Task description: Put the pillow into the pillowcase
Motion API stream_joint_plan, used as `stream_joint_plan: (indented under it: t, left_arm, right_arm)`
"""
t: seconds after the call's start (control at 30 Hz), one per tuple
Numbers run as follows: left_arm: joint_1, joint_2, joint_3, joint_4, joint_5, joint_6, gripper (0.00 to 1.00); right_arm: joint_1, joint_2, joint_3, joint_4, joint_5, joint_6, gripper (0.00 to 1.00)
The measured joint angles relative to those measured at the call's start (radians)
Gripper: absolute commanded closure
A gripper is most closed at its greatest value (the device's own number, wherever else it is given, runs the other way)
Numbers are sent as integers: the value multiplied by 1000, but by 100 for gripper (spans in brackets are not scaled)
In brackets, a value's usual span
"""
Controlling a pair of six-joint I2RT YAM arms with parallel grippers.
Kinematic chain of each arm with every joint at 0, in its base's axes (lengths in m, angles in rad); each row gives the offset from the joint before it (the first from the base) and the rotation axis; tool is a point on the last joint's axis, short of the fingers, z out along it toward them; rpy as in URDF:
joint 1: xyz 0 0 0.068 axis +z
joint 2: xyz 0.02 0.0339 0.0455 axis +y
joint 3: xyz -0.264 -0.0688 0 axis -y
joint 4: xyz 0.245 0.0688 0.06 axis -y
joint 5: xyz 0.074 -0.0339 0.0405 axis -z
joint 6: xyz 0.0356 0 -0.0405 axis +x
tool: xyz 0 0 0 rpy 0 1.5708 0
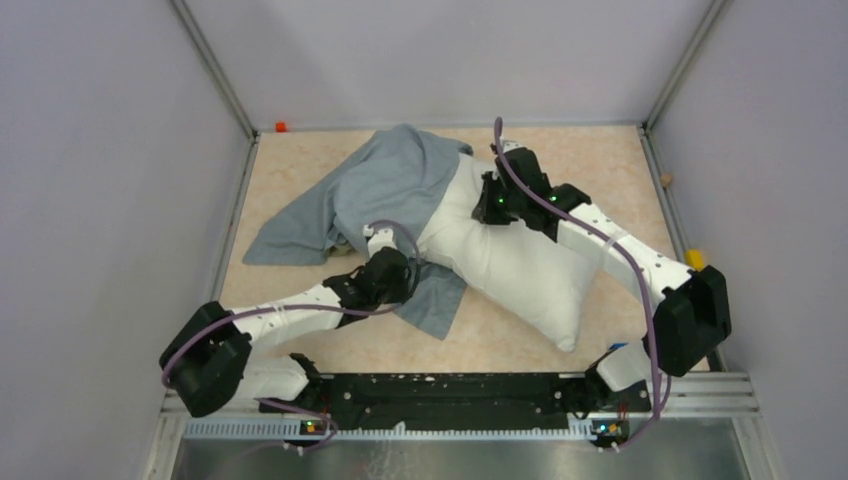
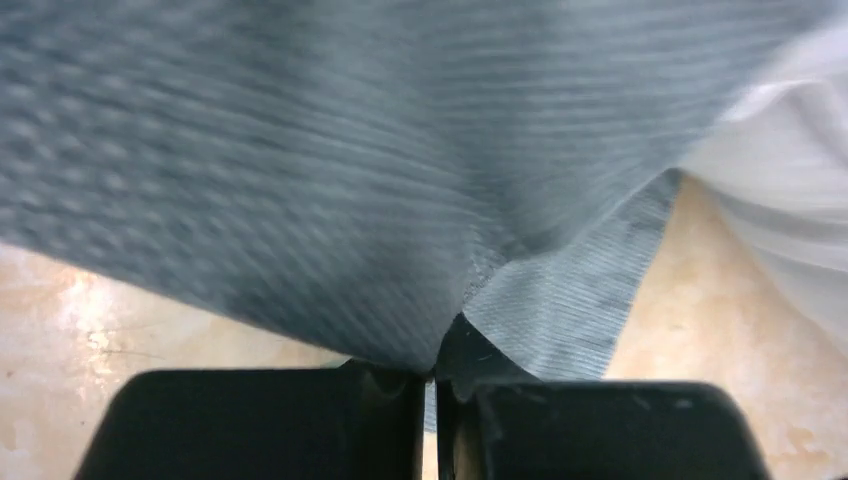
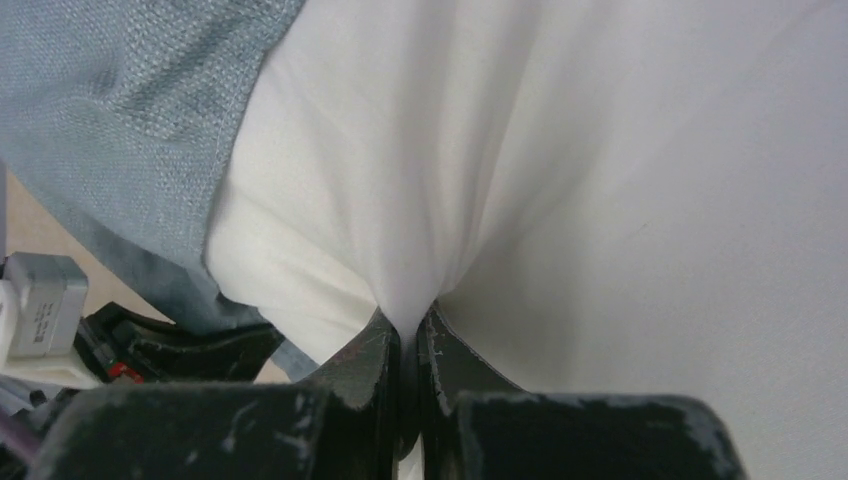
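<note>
The white pillow [image 1: 515, 265] lies slanted across the table, its far end under the grey-blue pillowcase [image 1: 385, 185]. A flap of the case [image 1: 435, 300] lies under the pillow's near left side. My left gripper [image 1: 378, 240] is at the case's lower edge, shut on a pinch of grey cloth [image 2: 300, 200], which stretches up from the left gripper [image 2: 432, 372]. My right gripper [image 1: 490, 205] sits on the pillow's far part, shut on a fold of white pillow fabric [image 3: 420, 200] that puckers into the right gripper [image 3: 410, 330]. The case's hem [image 3: 150, 110] shows at upper left of the right wrist view.
The beige table [image 1: 590, 160] is fenced by a metal frame and grey walls. A small orange object [image 1: 281, 127] sits at the far left corner, a tan one [image 1: 666, 180] and a yellow one [image 1: 694, 259] along the right edge.
</note>
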Motion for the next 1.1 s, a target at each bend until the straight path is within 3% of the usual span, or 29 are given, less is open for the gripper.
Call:
stream_joint_plan:
  t: [0.1,0.17,0.23,0.37,0.47,0.7,0.93,1.1]
  left_arm:
    - [-23,8,91,-45,18,57,100]
    - [-35,7,240,-109,58,121,100]
    - [-35,29,448,-206,118,189,100]
    - [-60,202,1026,-427,240,344,100]
    - [-105,265,1253,-500,314,417,100]
    - [-72,222,1227,-492,437,445,100]
    - [181,220,984,-454,571,358,100]
    - [278,307,996,-442,659,344,99]
  right_arm:
    - [0,13,5,0,-3,0,100]
    - [2,23,24,-8,-1,-1,100]
    - [8,33,52,-15,13,-1,100]
    - [31,60,139,-8,67,14,100]
    - [44,63,180,27,42,78,100]
    - [48,62,157,113,-87,249,100]
    - [26,62,85,123,-14,299,100]
    - [54,58,100,104,76,291,100]
